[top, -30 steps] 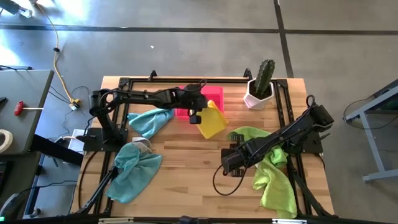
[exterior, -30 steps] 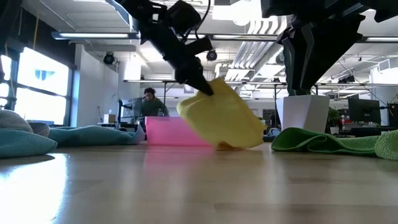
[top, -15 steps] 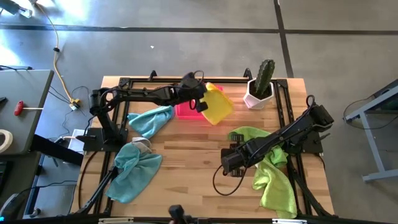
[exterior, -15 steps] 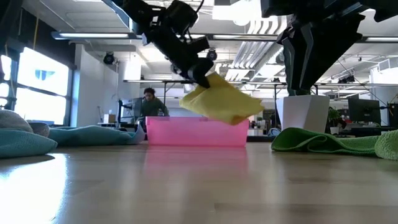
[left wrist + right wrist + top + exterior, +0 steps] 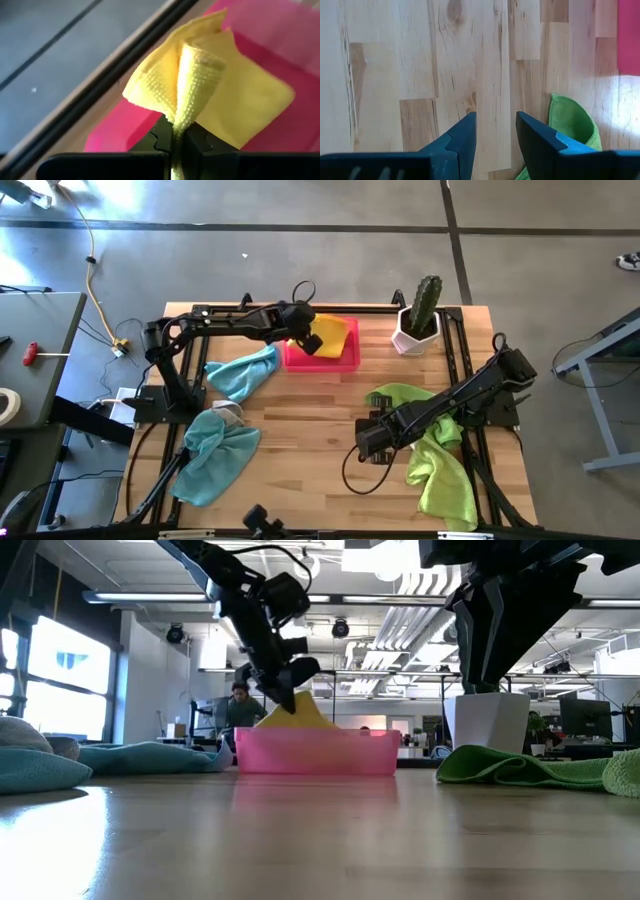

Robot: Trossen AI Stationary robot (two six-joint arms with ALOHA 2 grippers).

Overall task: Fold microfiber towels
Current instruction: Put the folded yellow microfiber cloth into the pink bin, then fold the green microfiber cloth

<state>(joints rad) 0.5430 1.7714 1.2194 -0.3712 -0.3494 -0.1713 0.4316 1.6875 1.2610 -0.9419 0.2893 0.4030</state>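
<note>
While the desk (image 5: 300, 430) bears loose towels, pink tray (image 5: 345, 358) lies under the left hand (image 5: 303, 338), yellow towel (image 5: 330, 337) pinched in it and draped into that tray, right hand (image 5: 362, 442) parted, empty, well apart over bare wood

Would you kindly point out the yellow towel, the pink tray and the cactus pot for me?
yellow towel (image 5: 330, 335), high view, on the flat part lying in the tray.
pink tray (image 5: 315, 752), low view, on its near side wall.
cactus pot (image 5: 412, 336), high view, on the white pot's side.
</note>
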